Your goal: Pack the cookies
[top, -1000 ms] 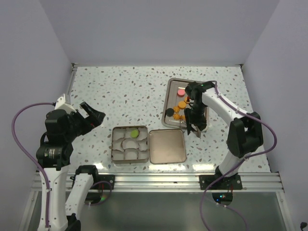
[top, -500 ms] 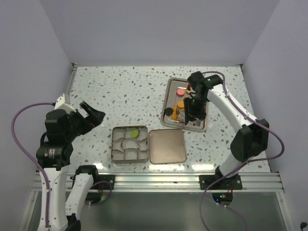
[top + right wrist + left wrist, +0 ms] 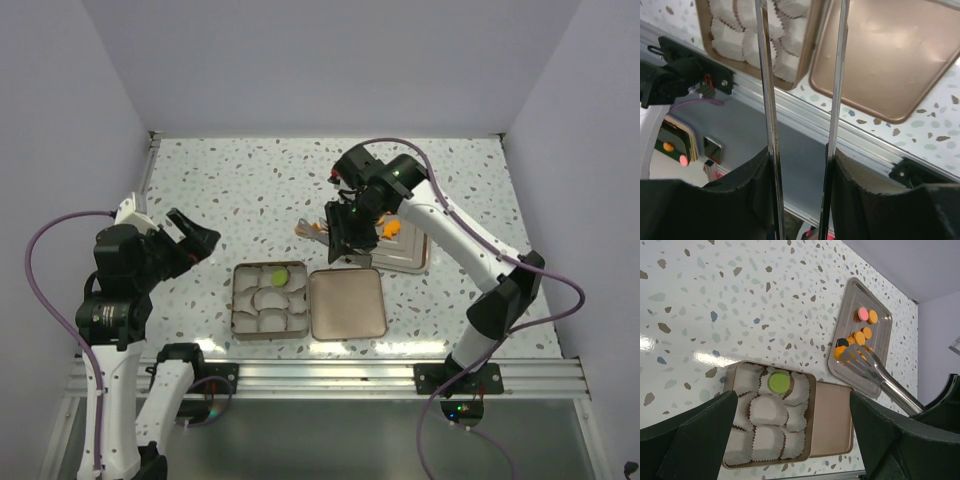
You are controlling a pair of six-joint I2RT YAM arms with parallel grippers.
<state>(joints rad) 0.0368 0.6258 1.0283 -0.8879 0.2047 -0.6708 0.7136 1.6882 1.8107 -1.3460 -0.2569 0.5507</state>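
Note:
The cookies lie on a metal tray (image 3: pixel 858 294): several orange (image 3: pixel 858 336), one pink (image 3: pixel 861 314), one black (image 3: pixel 841 342). One green cookie (image 3: pixel 280 275) sits in a white paper cup in the open box (image 3: pixel 240 322), also seen in the left wrist view (image 3: pixel 778 382). My right gripper (image 3: pixel 346 224) is shut on metal tongs (image 3: pixel 766 90), raised behind the box and lid, tips pointing left (image 3: pixel 306 230). The tips hold an orange cookie. The arm hides most of the tray (image 3: pixel 405 260). My left gripper (image 3: pixel 195 243) is open and empty, high at the left.
The box's flat lid (image 3: pixel 347 303) lies right of the box, touching it. The box's other paper cups (image 3: pixel 765 412) hold nothing. The metal rail (image 3: pixel 850 140) runs along the table's near edge. White walls close in three sides.
My right arm has lifted off the tray and swung left with the tongs, from the tray's near right to above the table behind the box and lid. The left arm has not moved.

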